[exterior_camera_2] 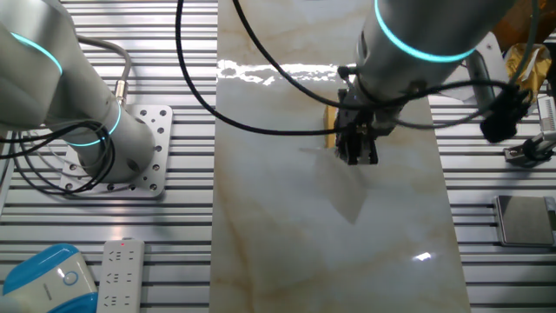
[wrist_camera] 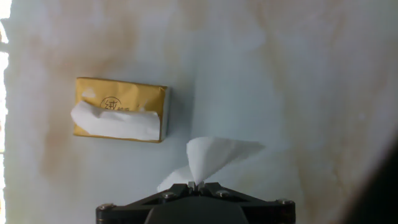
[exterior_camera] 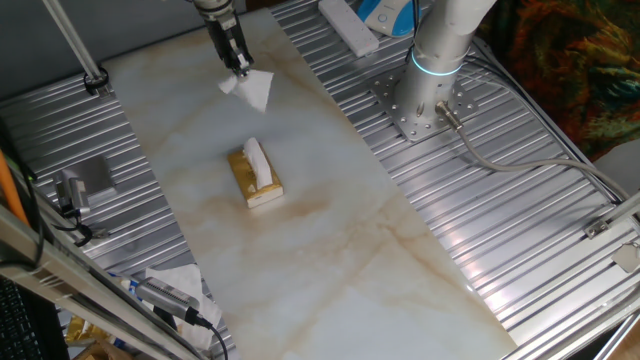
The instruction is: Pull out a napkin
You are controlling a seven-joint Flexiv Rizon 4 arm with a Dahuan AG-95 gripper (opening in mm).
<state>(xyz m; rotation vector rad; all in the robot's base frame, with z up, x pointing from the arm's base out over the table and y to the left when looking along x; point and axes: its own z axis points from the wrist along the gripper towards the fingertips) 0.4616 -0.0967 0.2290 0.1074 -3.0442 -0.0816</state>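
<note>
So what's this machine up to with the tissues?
The arm's pincer is shut on a white napkin and holds it in the air, clear of the tan box it came from. The box lies flat on the table, with the next tissue poking out of its slot. So the napkin is already pulled out.

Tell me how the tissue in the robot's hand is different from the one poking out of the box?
The held napkin hangs free, pinched in the hand, away from the box. The other tissue sits in the box's slot. The held napkin fans into a cone; the other lies flatter. Both are white, soft paper.
</note>
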